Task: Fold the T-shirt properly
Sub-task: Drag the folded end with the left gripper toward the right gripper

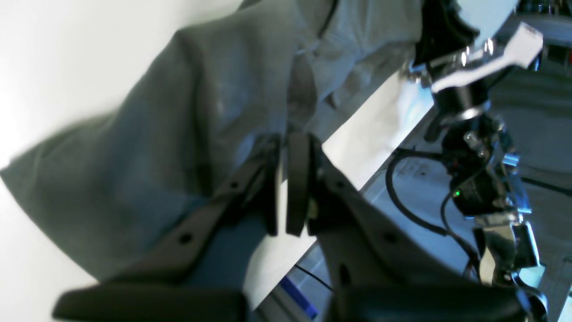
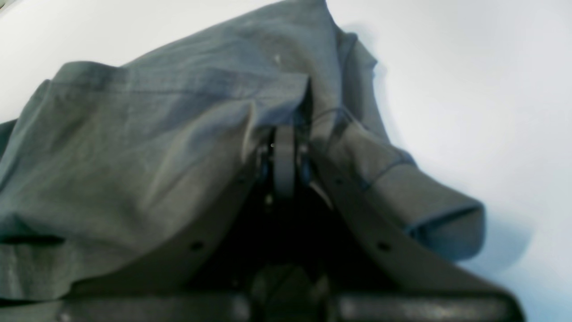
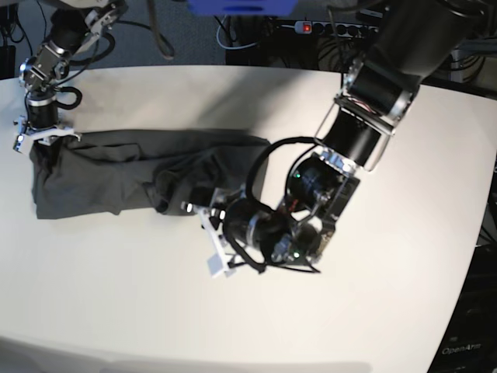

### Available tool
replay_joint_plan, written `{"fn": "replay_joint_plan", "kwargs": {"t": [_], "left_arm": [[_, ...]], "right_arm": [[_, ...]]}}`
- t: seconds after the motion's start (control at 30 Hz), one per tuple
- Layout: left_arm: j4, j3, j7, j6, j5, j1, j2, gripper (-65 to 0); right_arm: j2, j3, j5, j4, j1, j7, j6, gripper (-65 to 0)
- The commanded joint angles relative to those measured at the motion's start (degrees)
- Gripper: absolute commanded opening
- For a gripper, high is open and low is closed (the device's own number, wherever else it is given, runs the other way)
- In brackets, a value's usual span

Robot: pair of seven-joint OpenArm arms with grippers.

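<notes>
Base view: shirt (image 3: 116, 175) stretched long-axis left to right across table (image 3: 404, 233), pinched at far left end by right gripper (image 3: 39, 136) and at opposite, bunched end by left gripper (image 3: 203, 208), both clamped on cloth.

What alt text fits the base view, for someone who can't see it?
A dark grey short-sleeved T-shirt lies bunched lengthwise on a white table, pinched at each end by a shut black robot gripper: the right gripper at the picture's left, the left gripper near the middle.
</notes>
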Motion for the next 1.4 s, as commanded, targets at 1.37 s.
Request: {"fn": "replay_joint_plan", "kwargs": {"t": [1.37], "left_arm": [[-6.14, 4.06, -10.90, 1.97, 23.12, 5.20, 8.14, -63.0]], "right_arm": [[-1.60, -0.39, -8.22, -1.68, -2.07, -11.03, -0.25, -64.9]]}}
